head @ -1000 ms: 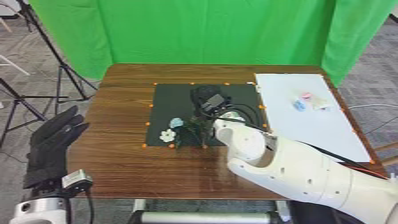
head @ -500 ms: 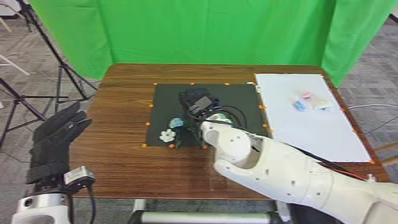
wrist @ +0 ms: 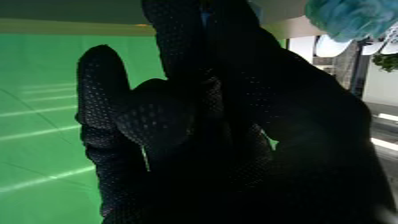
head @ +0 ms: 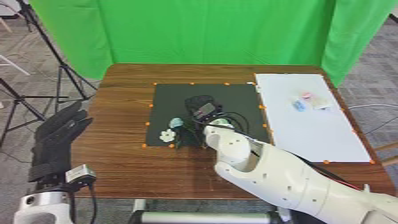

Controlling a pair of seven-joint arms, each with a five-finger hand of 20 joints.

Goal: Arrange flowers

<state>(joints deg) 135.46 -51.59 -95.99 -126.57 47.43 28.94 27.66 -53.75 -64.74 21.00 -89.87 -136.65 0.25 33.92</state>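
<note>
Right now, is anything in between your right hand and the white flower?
Yes, the pale blue flower. In the head view, it sits roughly between my right hand and the white flower.

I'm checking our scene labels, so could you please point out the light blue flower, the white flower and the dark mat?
Light blue flower (head: 176,121): head view, middle of its bloom.
White flower (head: 167,135): head view, its bloom.
Dark mat (head: 171,97): head view, bare part near its far left corner.
</note>
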